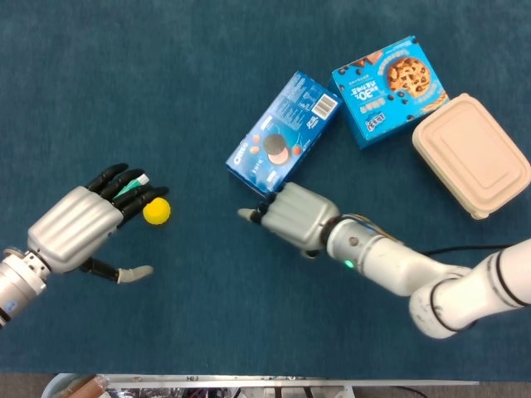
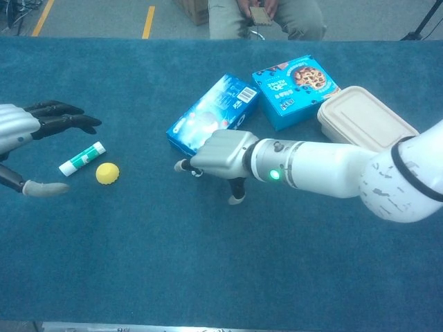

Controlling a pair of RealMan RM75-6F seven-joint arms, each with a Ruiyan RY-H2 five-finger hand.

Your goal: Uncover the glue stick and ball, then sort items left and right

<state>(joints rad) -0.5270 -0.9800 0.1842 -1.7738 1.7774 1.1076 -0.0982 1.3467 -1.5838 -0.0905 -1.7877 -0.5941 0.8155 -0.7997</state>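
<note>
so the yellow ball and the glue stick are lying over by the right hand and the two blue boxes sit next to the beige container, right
Not quite: the yellow ball and the glue stick lie by the left hand, not the right hand, as the chest view shows. The rest holds: the two blue boxes sit next to the beige container.
</note>
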